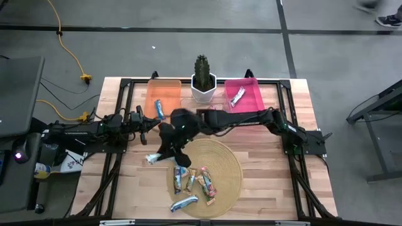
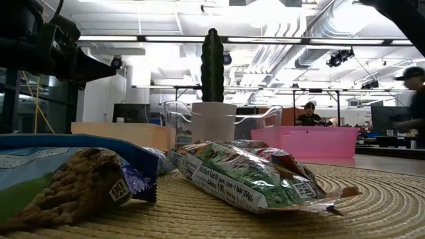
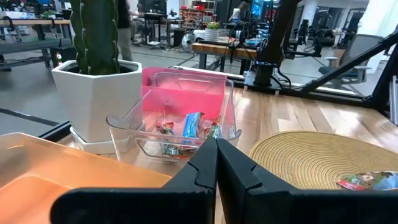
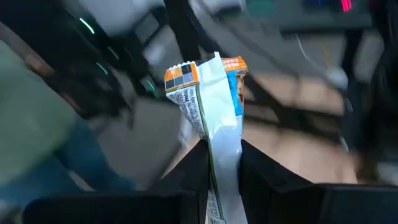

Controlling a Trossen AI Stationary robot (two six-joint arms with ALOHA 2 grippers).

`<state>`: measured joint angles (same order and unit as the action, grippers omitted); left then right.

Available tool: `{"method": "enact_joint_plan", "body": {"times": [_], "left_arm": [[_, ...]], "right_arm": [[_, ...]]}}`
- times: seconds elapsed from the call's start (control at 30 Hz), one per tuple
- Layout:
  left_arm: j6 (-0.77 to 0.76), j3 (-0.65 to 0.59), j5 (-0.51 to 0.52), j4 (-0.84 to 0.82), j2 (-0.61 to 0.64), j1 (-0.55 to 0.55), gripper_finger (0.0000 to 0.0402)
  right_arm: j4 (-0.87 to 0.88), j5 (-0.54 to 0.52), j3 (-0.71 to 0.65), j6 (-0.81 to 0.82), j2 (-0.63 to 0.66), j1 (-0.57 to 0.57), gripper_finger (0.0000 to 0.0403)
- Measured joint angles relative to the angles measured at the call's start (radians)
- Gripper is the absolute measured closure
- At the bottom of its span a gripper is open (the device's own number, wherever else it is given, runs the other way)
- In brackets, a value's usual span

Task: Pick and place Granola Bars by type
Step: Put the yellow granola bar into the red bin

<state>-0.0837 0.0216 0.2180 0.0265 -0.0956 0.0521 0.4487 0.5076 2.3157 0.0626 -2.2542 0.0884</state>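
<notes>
The right gripper (image 4: pixel 222 158) pinches a white, blue and orange granola bar (image 4: pixel 211 106) between its fingers (image 4: pixel 193 171); the bar stands up out of the narrow gap between them, its crimped orange end well clear of the tips (the lower end is hidden between the fingers). In the high view the right arm reaches across the worktop (image 1: pixel 301 100) to the upper left edge of the round woven mat (image 1: pixel 226 164). The other granola bars (image 1: pixel 193 181) lie loose on that mat; one bar (image 1: pixel 237 96) rests in the pink bin (image 1: pixel 252 94), one (image 1: pixel 159 109) in the orange bin (image 1: pixel 164 93), and several (image 3: pixel 186 132) in the clear bin (image 3: pixel 180 112). The left gripper (image 3: pixel 216 158), fingers pressed together and holding nothing, hangs by the orange bin, facing the potted cactus (image 1: pixel 201 78).
</notes>
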Motion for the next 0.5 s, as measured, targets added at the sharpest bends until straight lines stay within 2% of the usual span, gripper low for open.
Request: {"method": "enact_joint_plan", "body": {"times": [0.23,0.5], "left_arm": [[0.0,0.0,0.0,0.0,0.0,0.0,0.04],[0.0,0.0,0.0,0.0,0.0,0.0,0.04]], "right_arm": [[-0.313,0.113,0.0,0.132,0.051,-0.011,0.0345],[-0.428,0.115,0.0,0.165,0.089,-0.017,0.0345]]}}
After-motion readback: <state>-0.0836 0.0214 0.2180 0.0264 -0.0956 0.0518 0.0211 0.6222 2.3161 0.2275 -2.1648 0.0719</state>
